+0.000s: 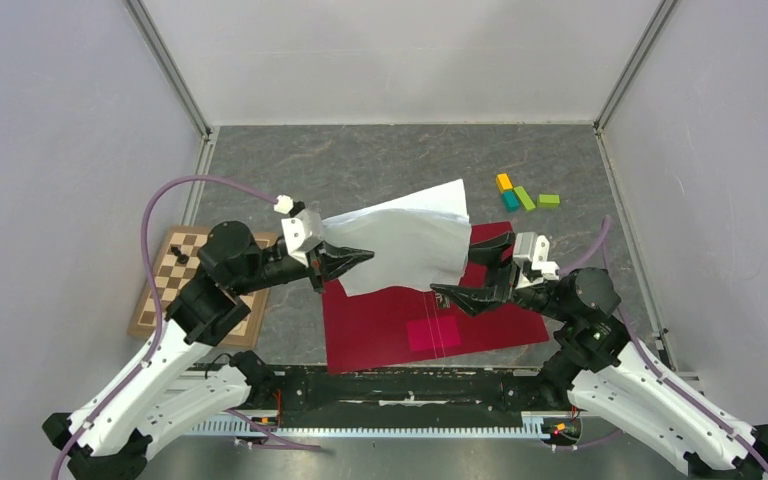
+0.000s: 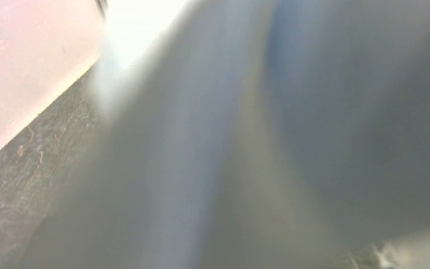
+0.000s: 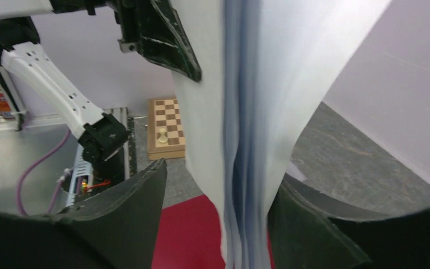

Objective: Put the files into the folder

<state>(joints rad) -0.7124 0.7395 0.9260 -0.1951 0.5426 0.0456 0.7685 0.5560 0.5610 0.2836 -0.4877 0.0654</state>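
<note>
The files (image 1: 405, 240), a thin sheaf of white sheets, hang in the air over the far part of the open crimson folder (image 1: 380, 320), which lies flat at the middle of the table's (image 1: 360, 160) near edge. The left gripper (image 1: 345, 260) is clenched on the sheaf's left edge, while the right gripper (image 1: 465, 272) is spread wide with a finger on either side of the right edge. A chessboard (image 1: 200, 285) lies by the left edge and coloured blocks (image 1: 525, 195) sit toward the far right corner, both apart from the folder.

The left arm (image 1: 160, 370) and right arm (image 1: 650, 400) wear white moulded shells, dotted with small screw holes, between matte black joints. A lilac cable (image 1: 150, 215) trails along each. The black left end effector (image 1: 348, 263) and right end effector (image 1: 453, 270) carry pointed wedge fingers (image 1: 490, 245) and white camera blocks (image 1: 303, 232).
</note>
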